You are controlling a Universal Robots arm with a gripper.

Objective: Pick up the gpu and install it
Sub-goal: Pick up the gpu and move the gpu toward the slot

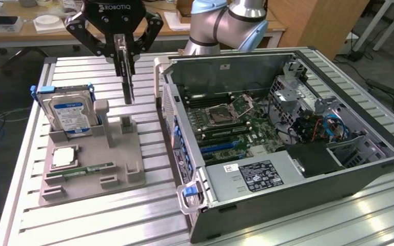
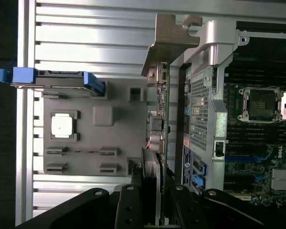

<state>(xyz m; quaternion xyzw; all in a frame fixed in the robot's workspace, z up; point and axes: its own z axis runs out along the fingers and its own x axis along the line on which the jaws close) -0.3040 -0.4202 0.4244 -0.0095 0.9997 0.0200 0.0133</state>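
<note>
Tool point(image 1: 123, 54) w/ gpu point(image 1: 126, 84) hangs in free air above grey fixture point(image 1: 115, 151) on desk point(image 1: 101, 220). Obstacles: post point(image 1: 125, 125) right below card, upright hard drive point(image 1: 70, 115) on ext. view's left, PC case point(image 1: 299, 200) wall on ext. view's right. Case top open, motherboard point(image 1: 231, 123) reachable from above.

Gripper point(image 1: 123, 55) hangs vertical, pointing straight down. Both black fingers point(image 1: 113, 47) are pinched inward, clamped flat on the gpu point(image 1: 126, 82), which hangs edge-on beneath them; the grip seems to sit near its upper end. Silver-blue arm point(image 1: 217, 23) stands behind, joint bent.
</note>
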